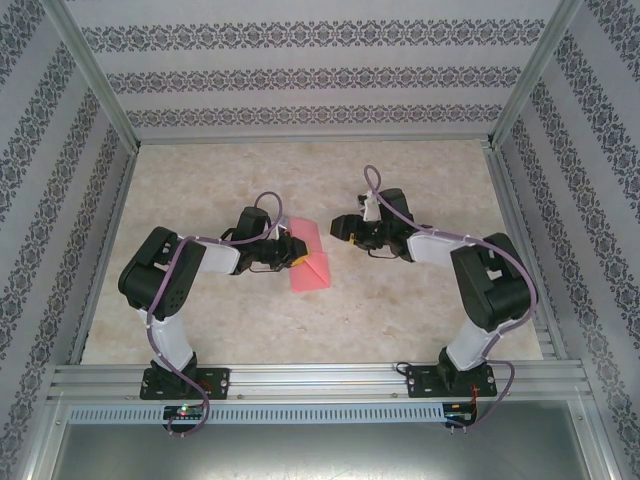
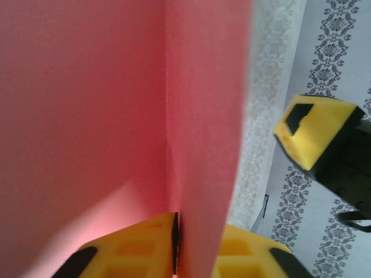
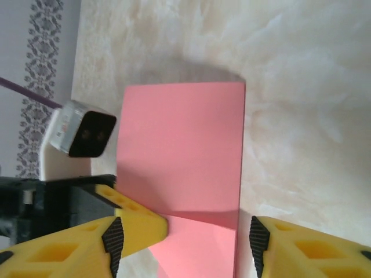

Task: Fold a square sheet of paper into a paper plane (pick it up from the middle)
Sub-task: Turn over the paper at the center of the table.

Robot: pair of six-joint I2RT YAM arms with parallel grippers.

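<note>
My left end effector (image 1: 292, 250) pinches the folded square sheet of paper (image 1: 312, 262) at its crease, long axis pointing away from me; my right end effector (image 1: 345, 228), spread, waits just right of it, apart.

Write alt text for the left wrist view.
The left claw pinches the folded salmon-pink sheet of paper at the bottom of a vertical crease; the paper spreads up the left and middle. At right, one yellow finger of the right arm sits before patterned wallpaper.
</note>
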